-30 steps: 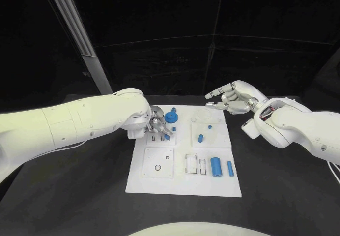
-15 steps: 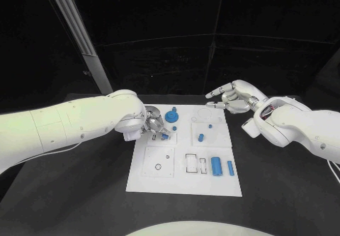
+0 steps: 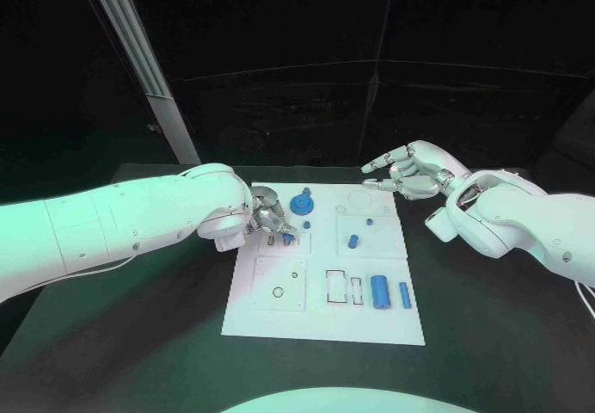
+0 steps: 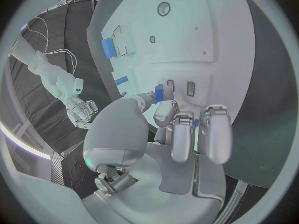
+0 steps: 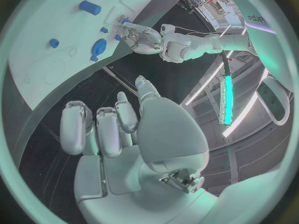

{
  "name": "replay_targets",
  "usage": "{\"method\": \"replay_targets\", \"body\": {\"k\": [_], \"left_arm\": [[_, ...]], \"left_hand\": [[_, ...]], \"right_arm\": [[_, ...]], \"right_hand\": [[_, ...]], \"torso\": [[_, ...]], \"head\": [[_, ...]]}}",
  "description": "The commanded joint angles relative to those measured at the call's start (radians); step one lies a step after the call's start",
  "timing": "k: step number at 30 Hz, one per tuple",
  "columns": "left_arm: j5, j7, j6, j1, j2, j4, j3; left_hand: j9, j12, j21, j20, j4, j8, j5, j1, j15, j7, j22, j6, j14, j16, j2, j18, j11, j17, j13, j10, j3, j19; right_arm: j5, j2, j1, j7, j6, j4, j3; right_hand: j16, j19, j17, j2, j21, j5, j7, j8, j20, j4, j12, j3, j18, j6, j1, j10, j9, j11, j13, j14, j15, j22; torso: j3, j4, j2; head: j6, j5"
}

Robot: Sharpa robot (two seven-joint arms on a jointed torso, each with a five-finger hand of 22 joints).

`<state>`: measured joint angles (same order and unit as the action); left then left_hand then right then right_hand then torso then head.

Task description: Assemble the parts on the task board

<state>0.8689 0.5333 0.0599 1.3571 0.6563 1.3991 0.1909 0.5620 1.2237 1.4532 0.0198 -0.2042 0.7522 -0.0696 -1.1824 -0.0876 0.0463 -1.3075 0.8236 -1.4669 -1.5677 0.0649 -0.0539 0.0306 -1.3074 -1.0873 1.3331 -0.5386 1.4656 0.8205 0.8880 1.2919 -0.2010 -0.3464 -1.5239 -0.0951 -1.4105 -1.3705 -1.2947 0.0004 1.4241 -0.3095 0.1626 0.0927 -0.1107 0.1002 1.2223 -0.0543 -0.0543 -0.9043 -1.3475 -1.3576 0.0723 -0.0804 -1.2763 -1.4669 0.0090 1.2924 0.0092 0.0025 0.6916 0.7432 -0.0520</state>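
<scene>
Nearest on the task board (image 3: 322,327): a fat blue cylinder (image 3: 381,292) and a slimmer blue pin (image 3: 404,294) lie side by side next to an empty rectangular slot (image 3: 336,286), w/ a blank plate w/ an oval hole (image 3: 279,292) to the left. Mid-board, a short blue peg (image 3: 352,241) sits on the right-hand plate.

Left robot hand (image 3: 271,220) is low over the small slotted plate at the board's left-middle, fingertips pinching a small blue part (image 4: 159,91) just above the slots. So the step in hand looks like seating that piece. Next move prob. needs fine alignment over the slot, then a straight press down; can't tell yet if it's lined up.

Further back: blue gear-like disc (image 3: 302,206) beside that robot hand, tiny blue stud (image 3: 370,221), faint ring outline (image 3: 361,200). Right robot hand (image 3: 409,169) hangs above the board's far right corner, fingers apart, holding nothing. Dark tabletop (image 3: 149,344) all round.
</scene>
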Motion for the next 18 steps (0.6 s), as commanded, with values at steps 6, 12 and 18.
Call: {"method": "replay_targets", "body": {"k": [6, 12, 18], "left_arm": [[0.106, -0.032, -0.107, -0.015, 0.003, 0.009, 0.012], [0.135, -0.033, -0.127, -0.019, 0.004, 0.015, 0.014], [0.143, -0.023, -0.104, -0.020, 0.010, 0.020, 0.015]], "left_hand": [[0.002, 0.006, 0.003, 0.001, 0.161, 0.005, 0.005, 0.008, -0.001, 0.000, -0.049, 0.002, -0.104, -0.003, 0.006, 0.009, -0.002, -0.263, 0.000, 0.007, -0.161, 0.028], [0.002, 0.006, 0.004, 0.001, 0.161, 0.005, 0.006, 0.009, -0.001, 0.000, -0.049, 0.003, -0.104, -0.003, 0.007, 0.010, -0.002, -0.263, 0.000, 0.008, -0.160, 0.028], [0.003, 0.008, 0.005, 0.001, 0.161, 0.006, 0.008, 0.010, -0.001, -0.001, -0.051, 0.004, -0.104, -0.003, 0.007, 0.010, -0.002, -0.263, -0.002, 0.009, -0.159, 0.029]], "right_arm": [[0.018, 0.000, 0.002, -0.007, 0.006, 0.001, 0.001], [0.020, -0.002, 0.002, -0.007, 0.006, 0.002, 0.001], [0.022, -0.002, 0.002, -0.007, 0.009, 0.003, 0.001]], "right_hand": [[0.009, 0.007, 0.003, 0.008, -0.008, 0.008, 0.001, 0.006, 0.000, -0.003, -0.007, -0.011, -0.014, -0.007, -0.012, 0.005, 0.001, 0.006, 0.004, -0.042, -0.010, -0.004], [0.009, 0.007, 0.003, 0.009, -0.009, 0.010, 0.001, 0.006, 0.000, -0.004, -0.007, -0.011, -0.014, -0.007, -0.013, 0.005, 0.001, 0.006, 0.005, -0.042, -0.010, -0.005], [0.009, 0.007, 0.002, 0.009, -0.008, 0.011, 0.001, 0.006, 0.001, -0.004, -0.006, -0.012, -0.014, -0.007, -0.013, 0.005, 0.001, 0.006, 0.004, -0.042, -0.010, -0.004]], "torso": [[-0.0015, -0.0019, 0.000], [-0.0005, -0.0038, 0.000], [-0.0007, -0.0032, 0.001]], "head": [[-0.003, -0.004], [-0.005, -0.007], [-0.006, -0.006]]}}
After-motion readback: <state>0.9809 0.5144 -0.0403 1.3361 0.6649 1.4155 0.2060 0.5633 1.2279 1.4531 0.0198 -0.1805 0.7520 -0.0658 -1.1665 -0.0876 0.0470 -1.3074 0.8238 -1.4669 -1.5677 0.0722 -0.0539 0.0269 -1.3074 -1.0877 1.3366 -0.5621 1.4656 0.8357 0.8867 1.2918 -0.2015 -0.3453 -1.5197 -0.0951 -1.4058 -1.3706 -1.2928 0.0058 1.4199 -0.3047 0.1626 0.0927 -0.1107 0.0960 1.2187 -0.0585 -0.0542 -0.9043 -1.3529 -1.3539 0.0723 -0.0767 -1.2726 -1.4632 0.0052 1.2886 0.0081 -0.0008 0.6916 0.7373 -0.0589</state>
